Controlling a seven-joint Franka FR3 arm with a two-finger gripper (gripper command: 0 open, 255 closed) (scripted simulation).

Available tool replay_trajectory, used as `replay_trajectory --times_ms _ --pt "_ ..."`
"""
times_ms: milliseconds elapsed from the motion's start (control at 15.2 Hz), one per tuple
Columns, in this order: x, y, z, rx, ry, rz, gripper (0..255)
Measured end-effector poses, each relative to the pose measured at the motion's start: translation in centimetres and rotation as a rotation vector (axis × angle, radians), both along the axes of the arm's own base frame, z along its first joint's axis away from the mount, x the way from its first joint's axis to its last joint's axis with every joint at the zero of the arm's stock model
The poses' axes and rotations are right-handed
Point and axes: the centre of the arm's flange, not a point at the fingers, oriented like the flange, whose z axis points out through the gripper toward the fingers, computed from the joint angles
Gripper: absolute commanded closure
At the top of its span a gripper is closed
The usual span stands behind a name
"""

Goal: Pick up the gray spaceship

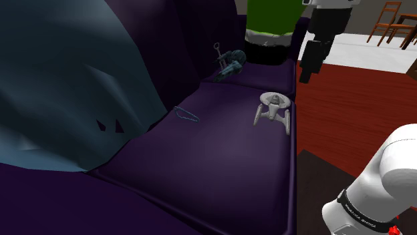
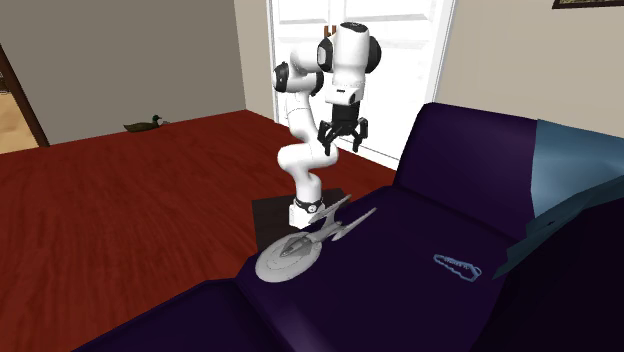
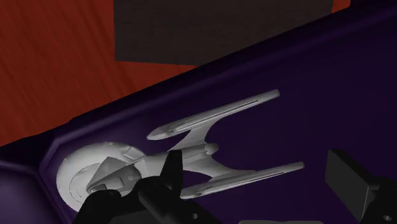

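Hovering over item: my hand, fingers spread, nothing held. Item: gray spaceship, lying flat on the purple sofa seat, near the cushion's front edge. Handling note: I should descend straight, straddle the narrow central hull (not the thin nacelles, which look likely to slip), then close gently.

Sofa seat, with contents.
- Spaceship: on the seat, close to its front edge.
- Clip: on the seat, back by the backrest, well apart from the spaceship.
- Pillow: against the backrest, just behind the clip.
- Toy: farther along the seat, near the backrest.
- Stand: on the floor, just before the front edge, near the spaceship.
- Gripper: in the air above the spaceship.
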Motion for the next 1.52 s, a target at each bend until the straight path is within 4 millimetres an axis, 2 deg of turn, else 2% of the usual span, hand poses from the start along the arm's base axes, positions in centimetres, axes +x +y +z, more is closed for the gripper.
replay_trajectory --times_ms 132,330,462,858,1254,1518 --pt "0.4 -0.1 -0.4 0.001 -0.002 -0.032 0" --pt "2.7 -1.0 -2.4 0.009 -0.012 -0.212 0" --pt "4.2 -1.9 -4.7 0.014 -0.019 -0.353 0" --pt "8.7 -5.4 -9.7 0.032 -0.046 -0.784 0" --pt "10.7 -10.6 -15.4 0.049 -0.072 -1.212 0" --pt "10.9 -11.3 -17.7 0.052 -0.077 -1.279 0"
